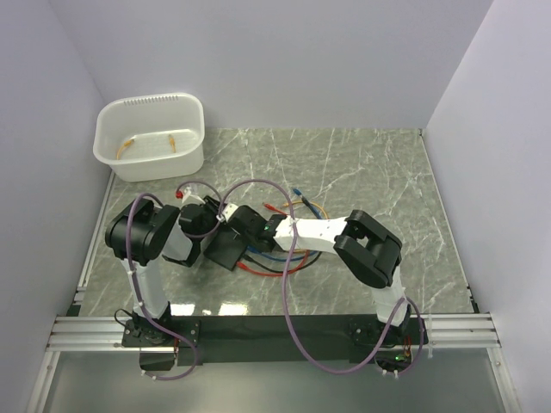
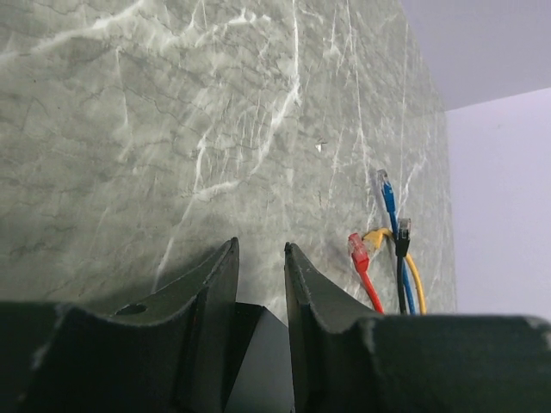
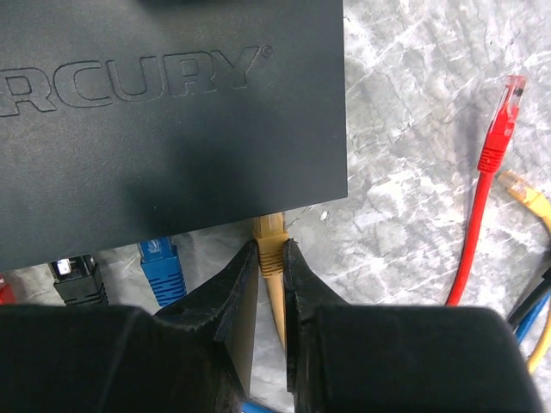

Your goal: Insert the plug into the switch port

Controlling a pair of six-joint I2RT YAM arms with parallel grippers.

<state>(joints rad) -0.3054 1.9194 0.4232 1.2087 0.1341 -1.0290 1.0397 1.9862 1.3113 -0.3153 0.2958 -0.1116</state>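
Two right fingers [image 3: 237, 297] pinch the yellow plug [image 3: 269, 234] at the switch [image 3: 172, 129].

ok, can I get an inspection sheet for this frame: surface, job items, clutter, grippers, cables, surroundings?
Surface: grey-green marbled table, no damage seen.
Job's things: black switch lies flat. The yellow plug is at its port edge; cannot tell if it is seated. A blue plug and a black plug sit along the same edge.
Clutter: white tub at the far left, thin yellowish cables inside.
Grippers: right gripper is shut on the yellow plug. The left gripper is over a switch corner; grip cannot be told.
Cables: a loose red cable and others lie beside the switch. Purple arm cables loop over the arms.
Surroundings: plain pale walls.
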